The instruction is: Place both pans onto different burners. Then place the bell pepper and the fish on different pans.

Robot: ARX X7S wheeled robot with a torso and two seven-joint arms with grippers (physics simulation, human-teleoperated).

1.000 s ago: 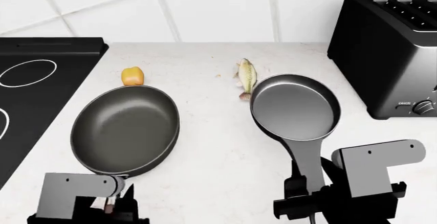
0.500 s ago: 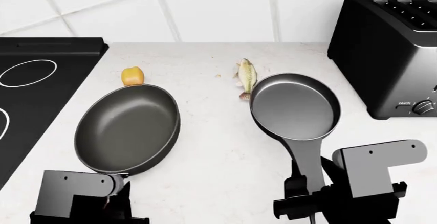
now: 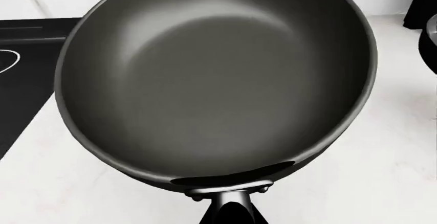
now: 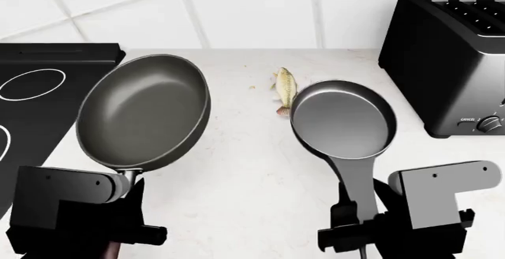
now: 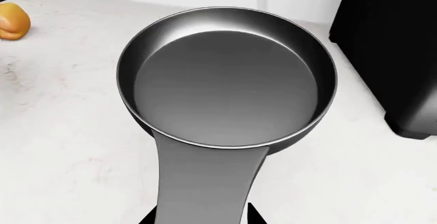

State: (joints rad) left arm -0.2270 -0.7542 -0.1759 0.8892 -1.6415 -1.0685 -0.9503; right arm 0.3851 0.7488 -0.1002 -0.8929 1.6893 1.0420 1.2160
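The left gripper [image 4: 118,235] is clamped on the handle of the larger pan [image 4: 143,112], holding it off the counter [image 4: 245,170] and tipped, its far rim high near the tiled wall; lifted like this it can pass over the edge of the black cooktop [image 4: 32,117] at the far left, where one white-outlined burner [image 4: 32,84] shows whole and another only as an arc at the left edge. The right gripper [image 4: 355,235] is pinched on the grey handle of the smaller pan [image 4: 343,120], which is held up off the counter and tipped, its far rim raised, just left of the black toaster [image 4: 450,58]. The fish [image 4: 284,89] lies on the counter beyond the smaller pan's far-left rim, not touching it. The bell pepper [image 5: 14,22] is hidden behind the larger pan in the head view, but the right wrist view shows it on the counter, well left of the smaller pan. Both burners are bare, so the pan-placing step is only beginning; the larger pan, nearest the cooktop, seems the sensible one to set down first.
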